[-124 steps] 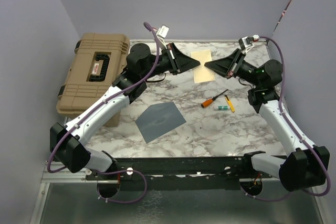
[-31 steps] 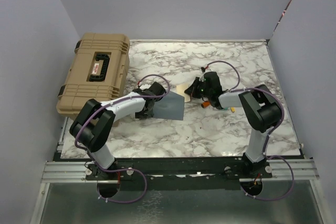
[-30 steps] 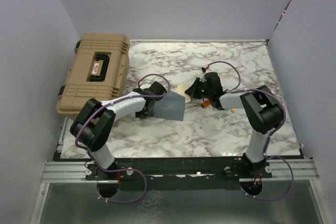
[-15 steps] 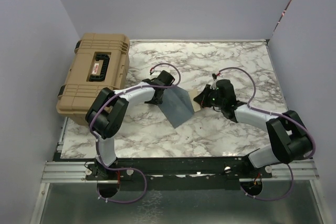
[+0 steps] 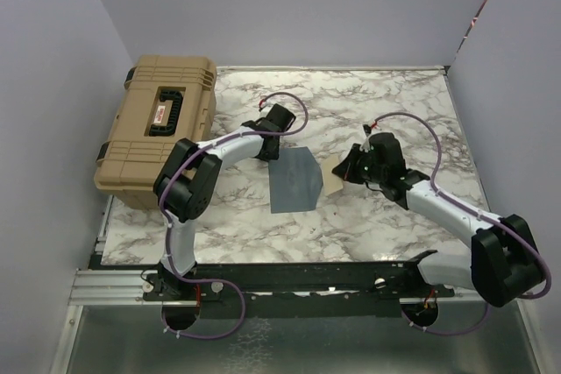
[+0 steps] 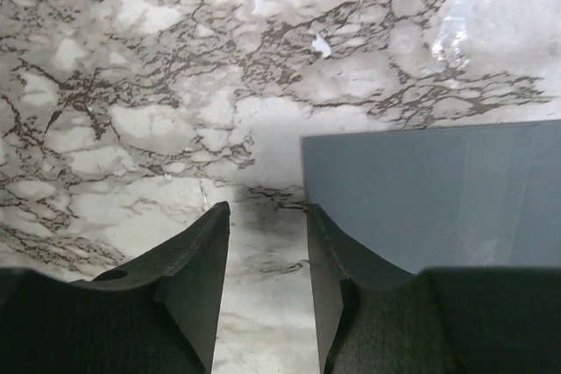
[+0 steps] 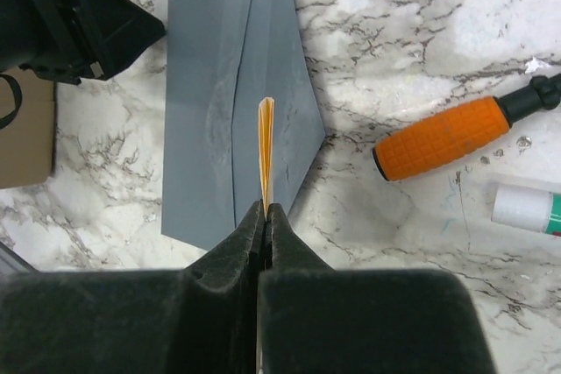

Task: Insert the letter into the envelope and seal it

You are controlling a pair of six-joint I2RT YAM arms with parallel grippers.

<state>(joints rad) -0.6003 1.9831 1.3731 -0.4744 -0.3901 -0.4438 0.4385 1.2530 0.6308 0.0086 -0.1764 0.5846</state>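
**Overhead view:** The envelope (image 5: 294,179) lies flat near the middle of the marble tabletop (image 5: 394,102), a little toward the near edge. The left gripper (image 5: 273,151) is low at the envelope's far-left corner. The right gripper (image 5: 344,168) is at its right side and holds the letter (image 5: 330,172), a cream sliver showing just beside the envelope's right edge. A tan case (image 5: 158,124) sits at the far-left corner of the tabletop.

**Left wrist view:** The left gripper (image 6: 266,209) has its fingers (image 6: 197,278) spread apart over bare marble with nothing between them. A corner of the envelope (image 6: 438,208) lies flat just beside the right-hand finger.

**Right wrist view:** The right gripper (image 7: 266,209) is pinched tight on the letter (image 7: 266,151), which stands on edge and is seen as a thin cream line over the envelope (image 7: 219,120). The envelope's pointed flap lies open toward the tabletop's right edge. The left gripper (image 7: 88,19) is at the envelope's far corner. An orange-handled screwdriver (image 7: 443,137) and a white tube (image 7: 526,208) lie on the marble to the right, apart from the envelope.
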